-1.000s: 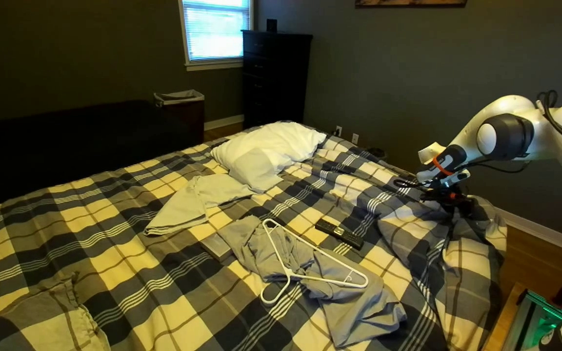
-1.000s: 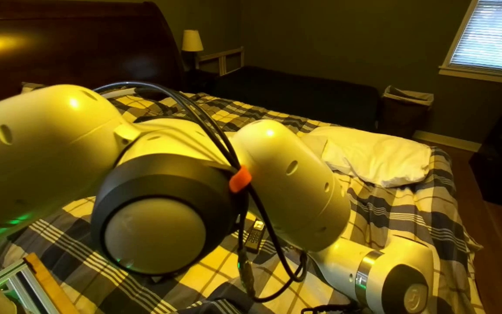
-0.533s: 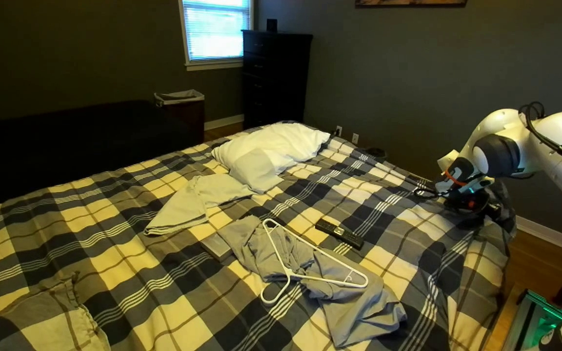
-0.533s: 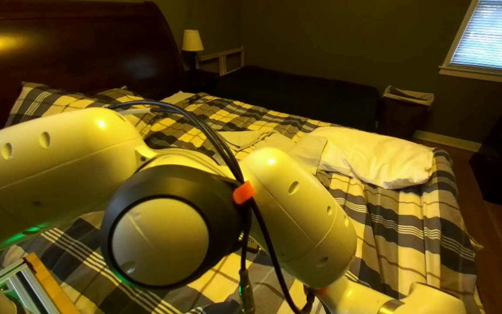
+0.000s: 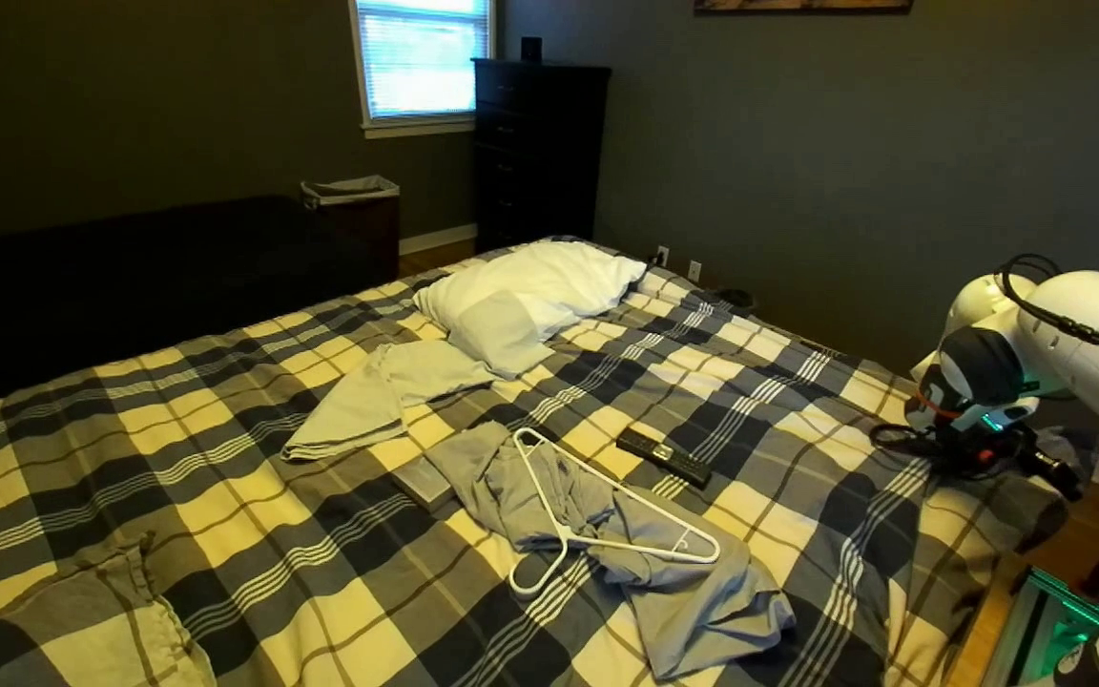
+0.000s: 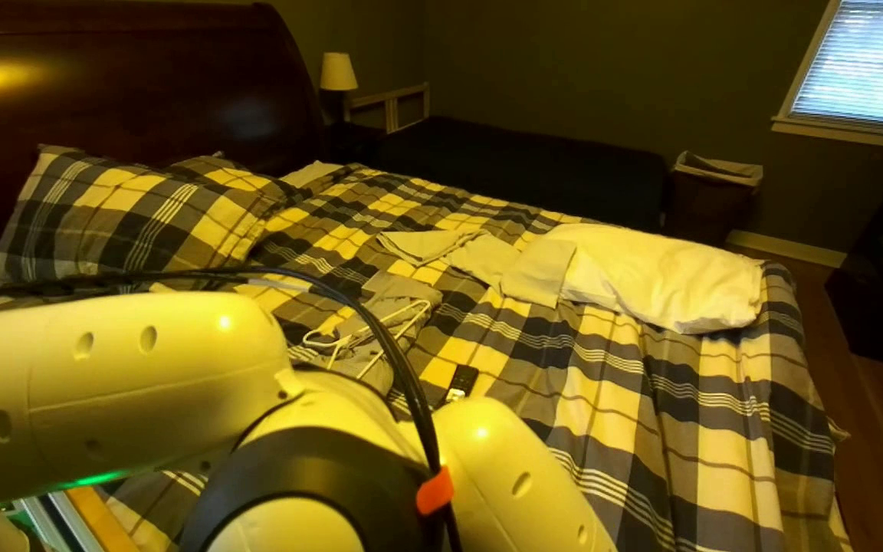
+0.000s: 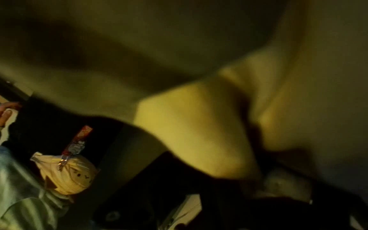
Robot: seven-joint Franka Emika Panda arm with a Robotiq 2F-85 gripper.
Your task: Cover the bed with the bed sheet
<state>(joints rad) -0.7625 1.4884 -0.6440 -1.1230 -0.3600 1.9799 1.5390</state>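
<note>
Spreading step imo: pincer [image 5: 1000, 460] looks clamped on the sheet [image 5: 588, 410] at the edge of the bed [image 6: 135, 92], so next, lay it flat and let go.

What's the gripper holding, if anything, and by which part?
Probably the plaid bed sheet, by bunched fabric near its robot-side edge; jaws of the gripper are hidden, so I can't confirm.

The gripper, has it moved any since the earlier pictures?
Yes. In an exterior view, the gripper has shifted down and to the right in the picture, farther from the dark dresser, which stands where it was.
</note>
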